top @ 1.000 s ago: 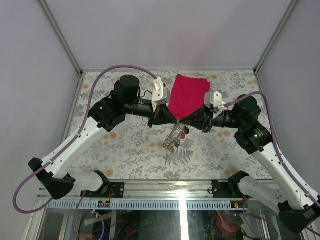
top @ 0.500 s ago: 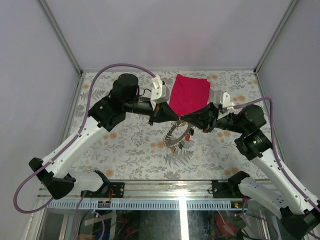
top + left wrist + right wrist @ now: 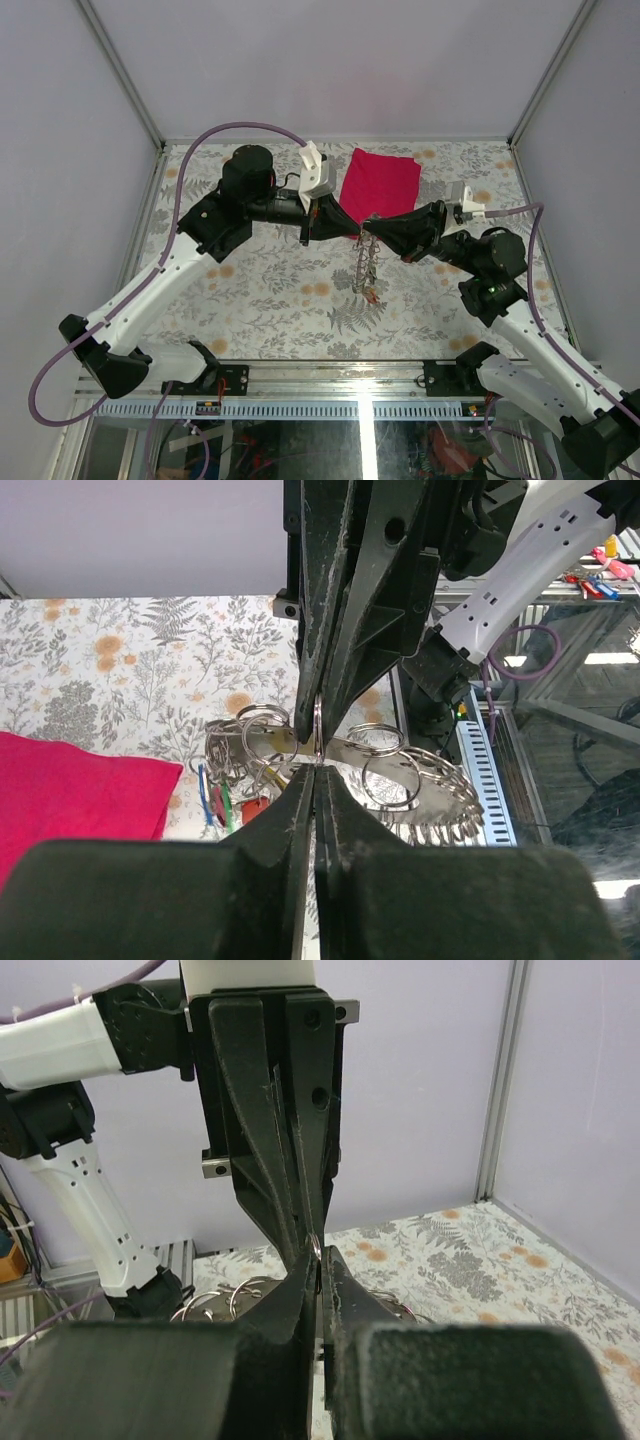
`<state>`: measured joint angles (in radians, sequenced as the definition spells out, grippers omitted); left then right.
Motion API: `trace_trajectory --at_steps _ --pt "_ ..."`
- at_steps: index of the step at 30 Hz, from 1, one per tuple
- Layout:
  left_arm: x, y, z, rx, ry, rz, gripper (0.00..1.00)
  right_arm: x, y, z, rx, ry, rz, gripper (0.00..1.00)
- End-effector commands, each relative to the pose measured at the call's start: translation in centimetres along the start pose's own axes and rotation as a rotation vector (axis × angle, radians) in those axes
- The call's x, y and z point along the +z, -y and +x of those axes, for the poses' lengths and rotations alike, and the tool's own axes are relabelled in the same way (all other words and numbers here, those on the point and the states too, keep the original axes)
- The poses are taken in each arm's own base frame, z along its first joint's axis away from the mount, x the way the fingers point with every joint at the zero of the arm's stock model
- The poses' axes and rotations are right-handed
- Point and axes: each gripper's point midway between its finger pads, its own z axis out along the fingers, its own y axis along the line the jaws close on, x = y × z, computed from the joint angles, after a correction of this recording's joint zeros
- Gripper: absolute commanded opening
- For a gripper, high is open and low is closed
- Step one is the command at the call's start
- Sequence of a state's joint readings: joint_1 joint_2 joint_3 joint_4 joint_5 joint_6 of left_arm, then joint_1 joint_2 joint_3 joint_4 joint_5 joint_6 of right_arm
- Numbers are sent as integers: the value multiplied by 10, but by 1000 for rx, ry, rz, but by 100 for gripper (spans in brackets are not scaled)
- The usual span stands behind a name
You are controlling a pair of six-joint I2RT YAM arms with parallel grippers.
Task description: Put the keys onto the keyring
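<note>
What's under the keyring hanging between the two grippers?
Floral tablecloth shows around the keyring, with coloured keys hanging off it. The patch directly beneath is hidden by it.

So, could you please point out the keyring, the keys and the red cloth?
keyring (image 3: 450,790), left wrist view, on its grey toothed band.
keys (image 3: 225,805), left wrist view, on a coloured head.
red cloth (image 3: 380,185), top view, on its middle.

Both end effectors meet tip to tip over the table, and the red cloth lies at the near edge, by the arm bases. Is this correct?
One detail is wrong. The top external view shows the red cloth at the far side of the table, beyond the left end effector and right end effector, which do meet tip to tip.
</note>
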<state>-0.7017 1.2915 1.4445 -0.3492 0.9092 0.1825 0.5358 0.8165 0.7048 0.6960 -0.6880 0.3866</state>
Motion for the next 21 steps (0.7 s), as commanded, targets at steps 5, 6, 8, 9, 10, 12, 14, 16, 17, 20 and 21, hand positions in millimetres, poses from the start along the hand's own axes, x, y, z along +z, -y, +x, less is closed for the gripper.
trace_trajectory --at_steps 5,6,8,9,10,12,14,16,17,20,21 --pt "-6 -1 -23 63 67 -64 22 2 -5 -52 -141 156 10 0" --pt "-8 -1 -26 70 75 -78 24 3 -6 -51 -146 146 3 0" --pt "-11 -1 -32 80 92 -95 30 3 -9 -52 -152 140 -9 0" --pt "-12 -1 -35 84 101 -100 32 2 -9 -52 -156 140 -10 0" --pt "-13 -1 -37 84 107 -105 34 2 -10 -53 -158 139 -12 0" --pt "-14 -1 -40 87 124 -118 36 2 -11 -52 -160 134 -22 0" --pt "-15 -1 -44 91 146 -126 40 3 -14 -53 -164 129 -36 0" --pt "-13 -1 -43 86 151 -121 42 3 -16 -53 -164 125 -47 0" --pt "-12 -2 -42 81 148 -116 42 4 -17 -53 -164 125 -53 0" --pt "-9 -3 -37 71 136 -98 42 4 -19 -54 -165 122 -68 0" --pt "-8 -3 -35 67 133 -93 42 5 -20 -54 -163 121 -75 0"
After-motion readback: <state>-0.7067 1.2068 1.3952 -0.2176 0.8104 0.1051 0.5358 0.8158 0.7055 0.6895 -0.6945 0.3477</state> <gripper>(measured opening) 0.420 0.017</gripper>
